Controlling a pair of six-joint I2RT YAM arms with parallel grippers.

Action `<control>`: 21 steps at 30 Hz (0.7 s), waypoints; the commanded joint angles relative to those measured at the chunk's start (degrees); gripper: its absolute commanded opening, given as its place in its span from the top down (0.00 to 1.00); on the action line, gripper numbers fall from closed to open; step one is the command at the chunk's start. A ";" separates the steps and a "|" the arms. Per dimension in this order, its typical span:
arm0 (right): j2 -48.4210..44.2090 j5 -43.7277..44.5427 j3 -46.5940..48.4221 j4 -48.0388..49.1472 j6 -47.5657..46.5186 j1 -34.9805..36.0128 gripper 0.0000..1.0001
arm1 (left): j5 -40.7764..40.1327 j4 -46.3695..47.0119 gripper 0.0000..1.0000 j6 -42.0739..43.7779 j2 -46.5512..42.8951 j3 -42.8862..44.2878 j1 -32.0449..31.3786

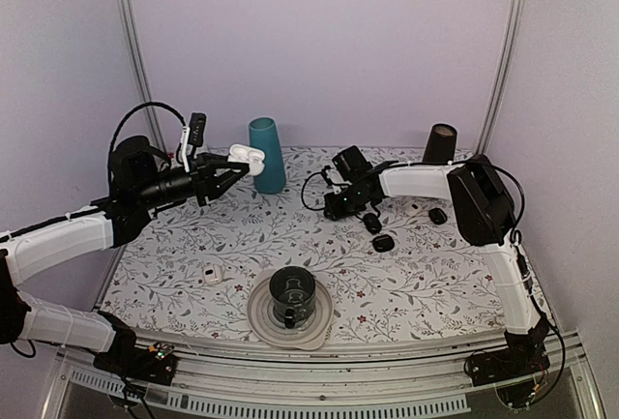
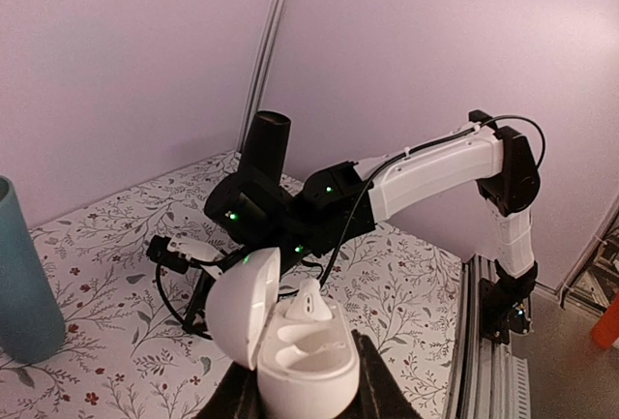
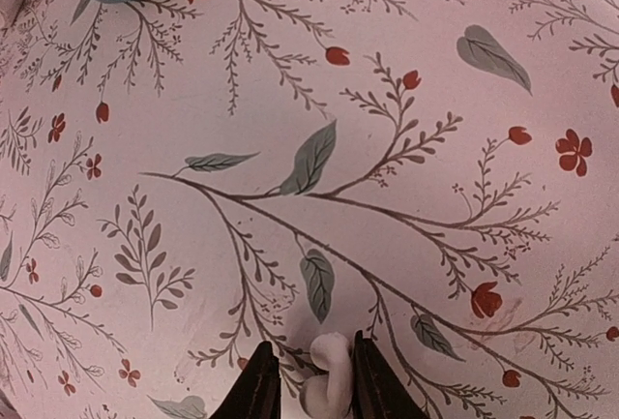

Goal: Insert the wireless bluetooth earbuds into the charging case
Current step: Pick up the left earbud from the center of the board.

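One charging case [image 2: 300, 356] is all you have, and your left gripper [image 1: 232, 169] is clamped on its base, holding it in the air at 10 o'clock over the table [image 1: 435, 284], just beside the single teal cup [image 1: 267, 155]. The case's lid is swung open. Two earbuds show. The first earbud [image 2: 308, 301] sits in a case socket. The second earbud [image 3: 327, 385] stands between the narrowed fingers of your right gripper [image 3: 317, 392], low over the floral cloth right of centre. You cannot tell whether it is lifted off the cloth. Three black ovals [image 1: 384, 243] lie near that gripper at 2 to 3 o'clock. One dark cylinder [image 1: 439, 144] stands at the far edge at 1 o'clock. One plate [image 1: 259, 317] carrying one dark cup [image 1: 292, 291] sits at the near edge at 6 o'clock. One small white piece [image 1: 213, 274] lies at 8 o'clock near the left edge. Open cloth runs through the middle between the two grippers, and also at 4 to 5 o'clock. Walls close in on the left, far and right sides.
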 commanded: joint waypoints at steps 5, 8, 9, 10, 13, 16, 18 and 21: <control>0.75 -0.01 1.77 -0.46 0.99 -0.93 0.75 | 0.28 0.50 1.00 0.68 -0.34 1.75 0.82; 0.66 -0.11 1.91 -0.46 1.06 -0.94 0.75 | 0.34 0.42 1.00 0.71 -0.33 1.83 0.82; 0.73 -0.19 1.95 -0.42 1.07 -1.02 0.76 | 0.32 0.41 1.00 0.69 -0.34 1.83 0.82; 0.79 -0.23 2.02 -0.37 1.08 -1.00 0.76 | 0.32 0.41 1.00 0.69 -0.36 1.88 0.78; 0.82 -0.41 2.04 -0.24 1.08 -1.04 0.78 | 0.33 0.33 1.00 0.68 -0.34 2.01 0.82; 0.66 -0.46 2.04 -0.16 1.17 -1.03 0.80 | 0.33 0.24 1.00 0.70 -0.25 2.06 0.82; 0.57 -0.56 2.04 -0.16 1.17 -1.08 0.80 | 0.34 0.24 1.00 0.64 -0.26 2.01 0.82; 0.44 -0.77 2.04 -0.07 1.12 -1.03 0.80 | 0.32 0.24 1.00 0.60 -0.25 2.02 0.82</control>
